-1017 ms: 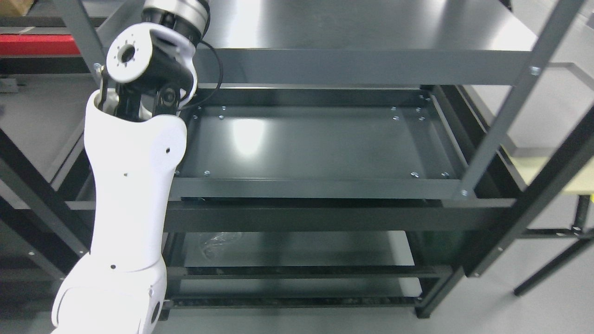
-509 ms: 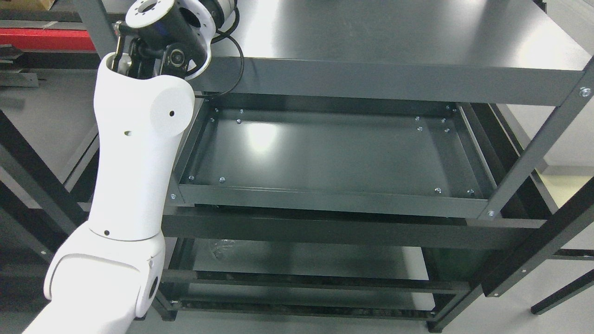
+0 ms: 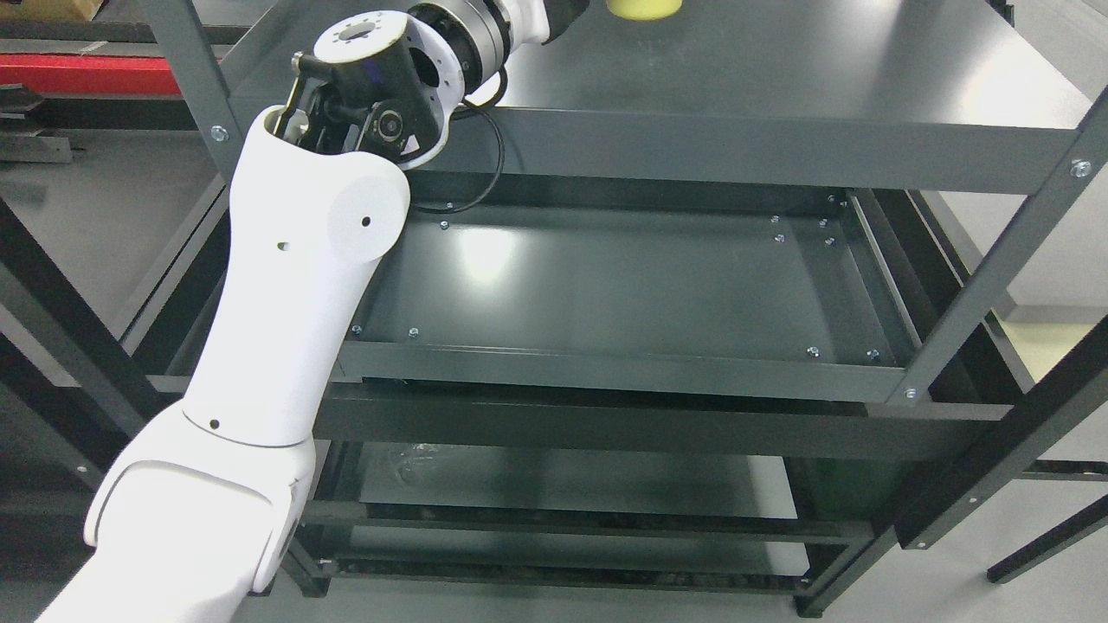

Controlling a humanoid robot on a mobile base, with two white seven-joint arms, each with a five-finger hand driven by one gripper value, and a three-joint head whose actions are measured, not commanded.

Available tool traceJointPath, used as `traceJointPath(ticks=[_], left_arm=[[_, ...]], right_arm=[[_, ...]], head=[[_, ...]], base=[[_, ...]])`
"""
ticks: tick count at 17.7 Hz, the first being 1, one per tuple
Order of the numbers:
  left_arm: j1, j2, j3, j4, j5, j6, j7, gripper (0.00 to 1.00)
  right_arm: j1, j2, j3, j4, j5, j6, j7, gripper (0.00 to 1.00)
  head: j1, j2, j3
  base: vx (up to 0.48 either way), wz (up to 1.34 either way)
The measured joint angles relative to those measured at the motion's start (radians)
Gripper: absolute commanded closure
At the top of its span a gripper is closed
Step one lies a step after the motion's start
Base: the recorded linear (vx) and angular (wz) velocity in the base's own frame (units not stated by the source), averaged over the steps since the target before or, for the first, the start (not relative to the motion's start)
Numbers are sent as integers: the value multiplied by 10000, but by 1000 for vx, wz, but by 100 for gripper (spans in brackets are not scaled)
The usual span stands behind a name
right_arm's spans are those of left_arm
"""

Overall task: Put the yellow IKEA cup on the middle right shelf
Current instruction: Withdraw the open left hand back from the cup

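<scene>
The yellow cup (image 3: pixel 642 9) shows only as a yellow rim-shaped sliver at the picture's top edge, on or just above the top shelf (image 3: pixel 779 69). My left arm (image 3: pixel 294 303) rises from the lower left, and its wrist (image 3: pixel 459 35) bends right over the top shelf's front left corner. The left hand (image 3: pixel 567 7) is a dark stub cut off by the top edge, just left of the cup. Whether it touches the cup is hidden. The middle shelf (image 3: pixel 623 277) below is a dark tray with nothing on it.
Grey metal uprights (image 3: pixel 995 268) frame the rack on the right and left. A lower shelf (image 3: pixel 563 476) lies beneath the middle one. A red bar (image 3: pixel 86 73) runs along the back left. Grey floor surrounds the rack.
The camera view has shifted between frames. My left wrist has swung right and forward over the top shelf, and the yellow cup has come into view at the top edge.
</scene>
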Motion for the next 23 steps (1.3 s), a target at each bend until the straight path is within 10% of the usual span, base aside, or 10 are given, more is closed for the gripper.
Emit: traceJointPath(ticks=[5, 23], left_arm=[[-1, 0, -476, 159, -396, 107, -67, 2], [-29, 0, 155, -1268, -1048, 125, -79, 1]], right_arm=[[0, 0, 0, 0, 0, 0, 0, 1], [-1, 0, 0, 1, 0, -1, 0, 1]], head=[[0, 0, 0], [0, 0, 0]], base=[[0, 0], [0, 0]])
